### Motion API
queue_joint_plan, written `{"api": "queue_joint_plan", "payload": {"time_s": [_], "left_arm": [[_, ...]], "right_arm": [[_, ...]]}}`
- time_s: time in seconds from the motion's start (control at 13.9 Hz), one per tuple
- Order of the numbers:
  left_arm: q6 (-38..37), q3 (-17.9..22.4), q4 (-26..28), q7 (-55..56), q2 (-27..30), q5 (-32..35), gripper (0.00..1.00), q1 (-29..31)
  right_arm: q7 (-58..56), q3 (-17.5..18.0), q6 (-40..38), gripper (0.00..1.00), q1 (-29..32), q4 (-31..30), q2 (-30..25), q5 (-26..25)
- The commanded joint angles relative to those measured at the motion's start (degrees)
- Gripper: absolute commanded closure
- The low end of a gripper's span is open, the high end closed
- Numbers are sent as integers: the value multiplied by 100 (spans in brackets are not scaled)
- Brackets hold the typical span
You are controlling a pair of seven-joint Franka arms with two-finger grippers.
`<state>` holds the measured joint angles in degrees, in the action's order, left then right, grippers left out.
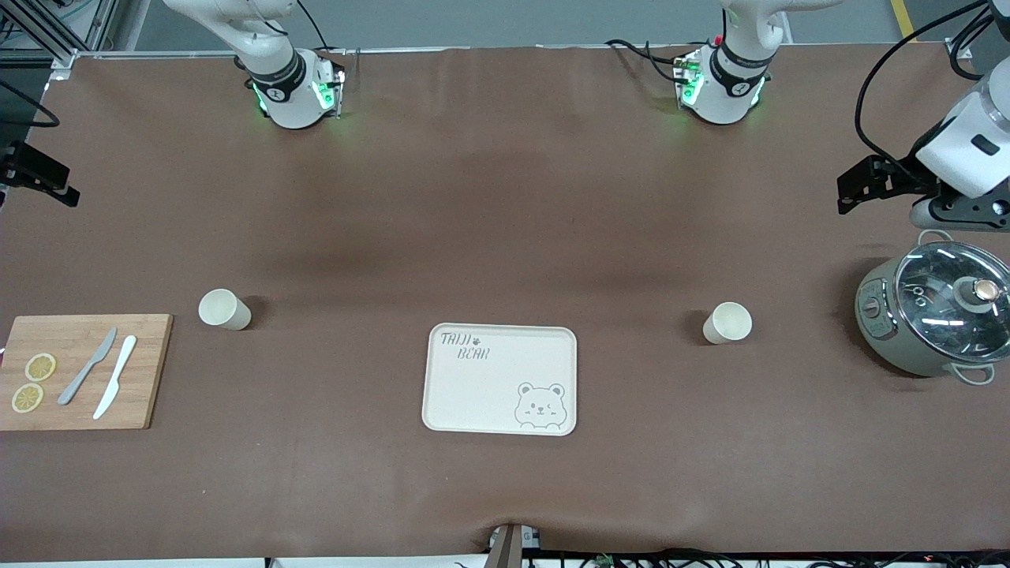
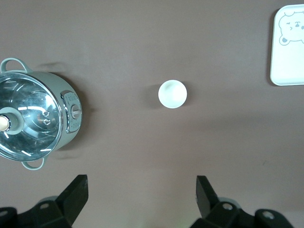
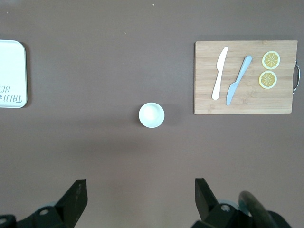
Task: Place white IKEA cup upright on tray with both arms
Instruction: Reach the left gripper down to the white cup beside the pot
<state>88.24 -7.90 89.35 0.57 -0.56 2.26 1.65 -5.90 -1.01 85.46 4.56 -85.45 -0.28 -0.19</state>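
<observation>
The cream tray point(image 1: 489, 394) with "TAIJI BEAR" lettering lies mid-table, near the front camera. One white cup point(image 1: 727, 323) stands upright toward the left arm's end, beside the tray. A second white cup point(image 1: 224, 308) stands upright toward the right arm's end. My left gripper point(image 2: 141, 183) is open and empty, high over the table, with its cup point(image 2: 172, 94) and the tray's corner point(image 2: 289, 66) below. In the front view it point(image 1: 844, 196) hangs above the pot. My right gripper point(image 3: 140, 185) is open and empty, high over the other cup point(image 3: 151, 115); the tray's edge point(image 3: 14, 61) shows too.
A grey pot with a glass lid point(image 1: 935, 312) stands at the left arm's end, also in the left wrist view point(image 2: 33, 121). A wooden cutting board point(image 1: 142, 371) with two knives and two lemon slices lies at the right arm's end, also in the right wrist view point(image 3: 247, 107).
</observation>
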Motion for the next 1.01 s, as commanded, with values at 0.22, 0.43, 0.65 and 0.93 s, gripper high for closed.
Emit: {"api": "queue_joint_plan", "payload": {"time_s": [0.22,0.43,0.65,0.93], "left_arm": [[27,-19,-102,74,-41,-6,0,72],[27,-10,-339,84,-137,-6,0,63],[27,-27,-331,83,-182,-6,0,19],[0,60,-305,-13,-567,-15,0,212]], "right_arm": [[63,13,32,0,54,-6,10,98],[63,13,40,0,80,20,63,98],[63,13,40,0,89,38,125,98],[63,13,40,0,89,55,195,98]]}}
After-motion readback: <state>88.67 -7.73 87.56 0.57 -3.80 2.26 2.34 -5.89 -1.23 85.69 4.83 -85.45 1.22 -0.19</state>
